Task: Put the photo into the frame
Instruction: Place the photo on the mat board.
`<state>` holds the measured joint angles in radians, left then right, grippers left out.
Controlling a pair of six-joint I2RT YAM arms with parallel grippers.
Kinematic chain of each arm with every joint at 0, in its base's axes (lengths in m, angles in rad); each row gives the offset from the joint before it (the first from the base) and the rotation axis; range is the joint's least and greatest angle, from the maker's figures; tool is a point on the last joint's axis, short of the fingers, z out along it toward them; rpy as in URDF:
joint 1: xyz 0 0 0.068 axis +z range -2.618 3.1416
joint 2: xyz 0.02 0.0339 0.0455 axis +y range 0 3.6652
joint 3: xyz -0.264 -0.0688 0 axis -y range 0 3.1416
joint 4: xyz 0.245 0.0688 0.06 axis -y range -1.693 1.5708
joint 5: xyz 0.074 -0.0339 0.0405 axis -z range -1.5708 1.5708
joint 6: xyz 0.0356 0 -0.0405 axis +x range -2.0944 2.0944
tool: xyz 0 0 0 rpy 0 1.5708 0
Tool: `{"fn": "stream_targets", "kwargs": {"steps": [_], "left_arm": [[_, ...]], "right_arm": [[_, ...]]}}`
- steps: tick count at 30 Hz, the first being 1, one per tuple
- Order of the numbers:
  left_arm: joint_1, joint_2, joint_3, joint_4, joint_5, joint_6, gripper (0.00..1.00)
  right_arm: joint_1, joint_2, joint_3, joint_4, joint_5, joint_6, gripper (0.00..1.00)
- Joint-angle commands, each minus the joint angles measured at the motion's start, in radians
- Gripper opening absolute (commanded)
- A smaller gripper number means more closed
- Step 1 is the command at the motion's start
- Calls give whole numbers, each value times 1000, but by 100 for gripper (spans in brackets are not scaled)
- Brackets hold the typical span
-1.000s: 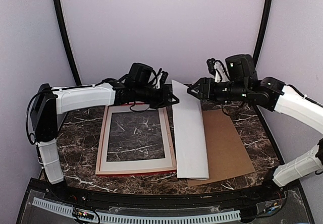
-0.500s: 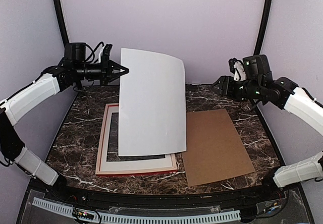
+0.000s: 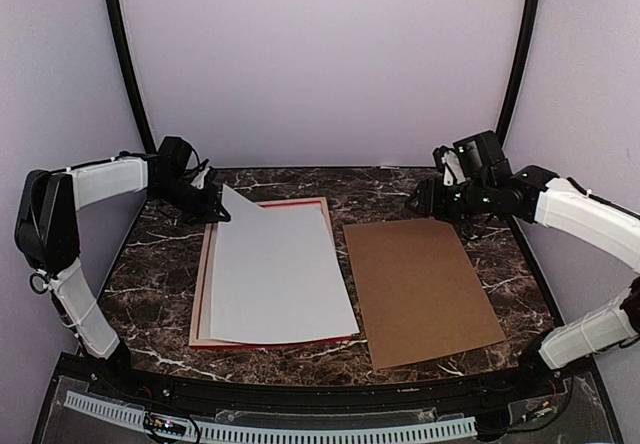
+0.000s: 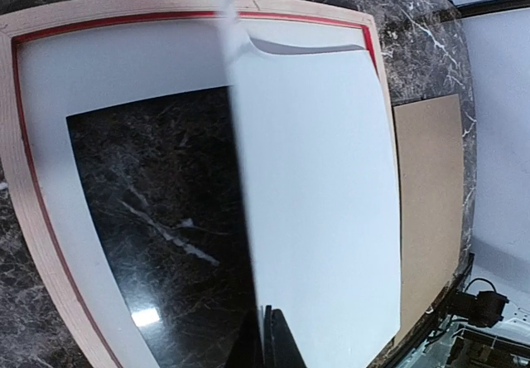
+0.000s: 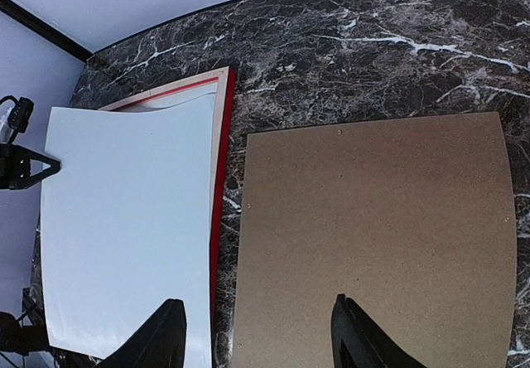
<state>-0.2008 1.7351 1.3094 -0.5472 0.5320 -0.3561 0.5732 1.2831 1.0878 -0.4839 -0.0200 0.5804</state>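
Surface: the table [image 3: 150,284] is dark marble with white veining, seen bare along its far strip, its left margin and between the items. A black rail with a white slotted strip [image 3: 300,432] runs along the near edge. Reflections show on the stone.

Room: pale lilac walls [image 3: 320,64] close the far side and both flanks. Two black curved poles [image 3: 125,54] rise at the far corners.

Items: the frame [image 3: 203,284] lies flat on the left half of the table, pale wood side up with a red edge showing. The photo [image 3: 280,269] lies over it, blank white side up, so the printed face is not visible. It covers most of the opening, and its far left corner is raised off the frame. The left wrist view looks beneath the raised part and shows a cream mat [image 4: 50,119] seated in the frame, with marble visible through the pane. A brown board [image 3: 420,289] lies flat to the right, just beside the frame and apart from it.

Grippers: the left gripper [image 3: 213,207] is at the frame's far left corner, jaws pinching the photo's raised corner. The right gripper [image 3: 418,202] hangs above the board's far edge, jaws spread with nothing between them, and its fingers [image 5: 161,335] are clear of the board.
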Motion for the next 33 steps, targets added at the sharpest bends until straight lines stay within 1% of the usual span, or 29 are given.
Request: {"fn": "stream_targets", "kwargs": {"steps": [1, 8, 22, 29, 33], "left_arm": [[9, -2, 14, -24, -87, 64, 0], [13, 20, 36, -19, -174, 107, 0], [15, 52, 20, 99, -157, 81, 0], [19, 73, 29, 119, -165, 71, 0], [21, 97, 44, 103, -164, 76, 0]], "right_arm": [[-6, 22, -25, 73, -28, 1, 61], [-6, 77, -38, 104, -59, -7, 61], [-6, 134, -47, 125, -76, -23, 62], [-6, 154, -48, 128, -82, -23, 62], [-6, 160, -48, 128, -86, -27, 63]]}}
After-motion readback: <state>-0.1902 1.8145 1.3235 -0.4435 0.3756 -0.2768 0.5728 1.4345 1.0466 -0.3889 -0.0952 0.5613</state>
